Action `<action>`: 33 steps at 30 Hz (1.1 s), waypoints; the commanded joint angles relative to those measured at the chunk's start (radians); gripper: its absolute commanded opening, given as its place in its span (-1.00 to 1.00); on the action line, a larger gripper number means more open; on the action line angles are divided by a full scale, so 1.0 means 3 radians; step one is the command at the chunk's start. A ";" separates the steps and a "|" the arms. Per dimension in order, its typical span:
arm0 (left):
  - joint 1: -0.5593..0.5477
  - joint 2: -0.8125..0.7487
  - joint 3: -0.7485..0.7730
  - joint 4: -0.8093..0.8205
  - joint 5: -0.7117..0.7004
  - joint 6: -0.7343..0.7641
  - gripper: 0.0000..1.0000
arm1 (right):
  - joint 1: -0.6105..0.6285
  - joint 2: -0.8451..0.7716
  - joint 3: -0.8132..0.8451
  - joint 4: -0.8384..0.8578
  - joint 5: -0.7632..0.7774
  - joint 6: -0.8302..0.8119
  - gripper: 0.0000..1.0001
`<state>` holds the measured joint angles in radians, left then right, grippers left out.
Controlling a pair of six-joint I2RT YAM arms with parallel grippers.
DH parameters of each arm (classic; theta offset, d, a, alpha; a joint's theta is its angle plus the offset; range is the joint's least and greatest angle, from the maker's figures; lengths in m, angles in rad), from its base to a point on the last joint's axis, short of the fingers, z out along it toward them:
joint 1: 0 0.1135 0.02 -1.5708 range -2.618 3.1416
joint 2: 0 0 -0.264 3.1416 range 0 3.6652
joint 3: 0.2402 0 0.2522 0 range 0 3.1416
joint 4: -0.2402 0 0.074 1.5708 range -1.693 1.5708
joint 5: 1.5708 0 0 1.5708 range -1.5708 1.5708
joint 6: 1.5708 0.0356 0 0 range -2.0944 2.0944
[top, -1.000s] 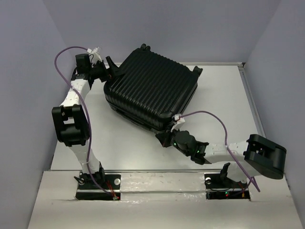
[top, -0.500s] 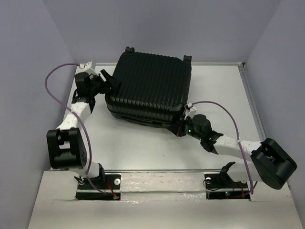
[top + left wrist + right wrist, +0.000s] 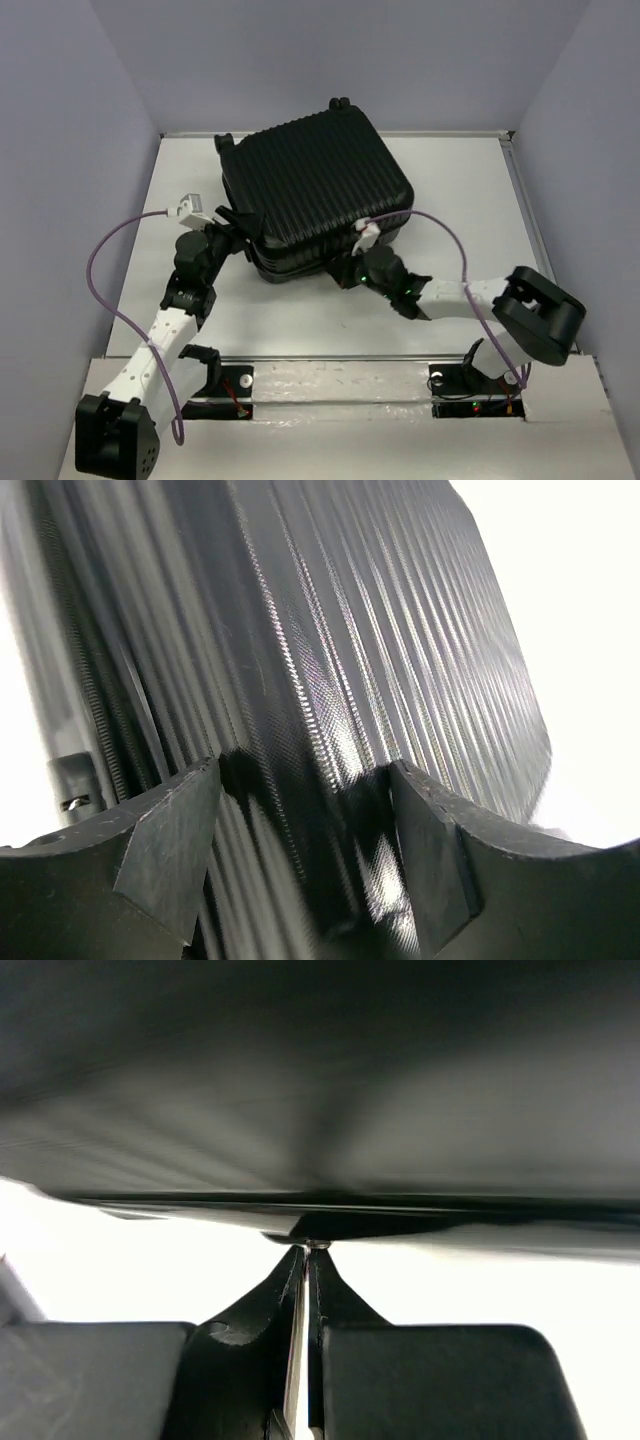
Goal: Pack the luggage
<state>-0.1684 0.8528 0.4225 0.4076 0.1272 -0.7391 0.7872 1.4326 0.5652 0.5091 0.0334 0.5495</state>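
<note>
The luggage is a large black ribbed hard-shell suitcase lying closed on the white table, its wheels toward the back. My left gripper is open at the suitcase's near left corner. In the left wrist view the gripper has its two fingers spread against the ribbed shell. My right gripper is at the suitcase's near edge. In the right wrist view the gripper is shut on a thin metal zipper pull under the suitcase's seam.
Grey walls close in the table on the left, back and right. A raised lip runs along the table's right edge. Purple cables loop from both arms. The arm bases sit on the near rail.
The suitcase has turned counter-clockwise on the table. My left arm has swung from its far left side to its near left corner. My right gripper has stayed at its near edge.
</note>
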 commanded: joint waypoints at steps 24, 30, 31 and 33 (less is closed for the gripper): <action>-0.1525 0.0174 0.0202 0.0655 -0.0036 -0.0829 -0.88 | 0.1095 -0.0009 -0.0462 0.0790 -0.0133 -0.0221 -0.86; -0.1540 0.0404 0.1192 -0.0194 -0.0326 -0.0059 -0.56 | 0.0260 -0.0378 -0.0647 0.0752 -0.0786 -0.0267 -0.86; -0.1449 0.0445 0.1463 -0.0537 -0.0459 0.0105 0.08 | 0.0260 -0.0408 -0.0636 0.0717 -0.0812 -0.0287 -0.86; -0.1228 0.0593 0.2210 -0.1397 -0.0455 0.0519 0.78 | 0.0260 -0.0455 -0.0606 0.0625 -0.0837 -0.0313 -0.86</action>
<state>-0.6239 1.0153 0.7265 0.3283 0.0879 -0.8581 0.9024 1.3212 0.3668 0.7238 -0.2161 0.4431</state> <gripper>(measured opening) 0.532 0.075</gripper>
